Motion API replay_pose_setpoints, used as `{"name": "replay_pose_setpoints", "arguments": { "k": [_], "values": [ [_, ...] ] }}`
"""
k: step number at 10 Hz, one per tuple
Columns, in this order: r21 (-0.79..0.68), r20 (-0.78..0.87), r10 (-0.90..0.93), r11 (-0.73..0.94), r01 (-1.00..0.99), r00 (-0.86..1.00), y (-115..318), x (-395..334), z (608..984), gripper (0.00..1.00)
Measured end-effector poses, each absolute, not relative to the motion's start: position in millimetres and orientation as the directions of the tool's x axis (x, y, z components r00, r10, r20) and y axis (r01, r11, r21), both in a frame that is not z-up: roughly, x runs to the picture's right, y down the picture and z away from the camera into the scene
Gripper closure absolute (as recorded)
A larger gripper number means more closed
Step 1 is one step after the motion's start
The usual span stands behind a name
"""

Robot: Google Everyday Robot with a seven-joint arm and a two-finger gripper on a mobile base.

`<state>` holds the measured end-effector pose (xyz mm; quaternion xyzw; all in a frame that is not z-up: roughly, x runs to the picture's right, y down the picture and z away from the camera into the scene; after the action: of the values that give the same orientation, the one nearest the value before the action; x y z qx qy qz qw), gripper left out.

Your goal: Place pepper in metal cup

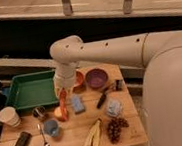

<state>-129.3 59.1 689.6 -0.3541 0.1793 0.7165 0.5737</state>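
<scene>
While the white arm [106, 50] reaches down at frame centre, its gripper [62, 90] pinches the top of the pepper [63, 105], which hangs upright, right of the metal cup [39, 112] at lower left.

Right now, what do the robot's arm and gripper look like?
The arm is a thick, smooth, off-white tube with rounded joints and a few small dark dots along its side. No cables show. The gripper, equally pale, is over the table beside the green tray, just above the pepper.
</scene>
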Motion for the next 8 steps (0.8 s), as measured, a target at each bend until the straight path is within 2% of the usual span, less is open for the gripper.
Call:
{"name": "replay_pose_setpoints", "arguments": {
  "k": [2, 8],
  "values": [
    [-0.176, -0.655, 0.752, -0.244, -0.954, -0.072, 32.7, -136.9, 698.9, 1.00],
    [-0.297, -0.493, 0.857, -0.006, -0.955, 0.148, -27.7, -232.8, 707.4, 1.00]
  ]
}}
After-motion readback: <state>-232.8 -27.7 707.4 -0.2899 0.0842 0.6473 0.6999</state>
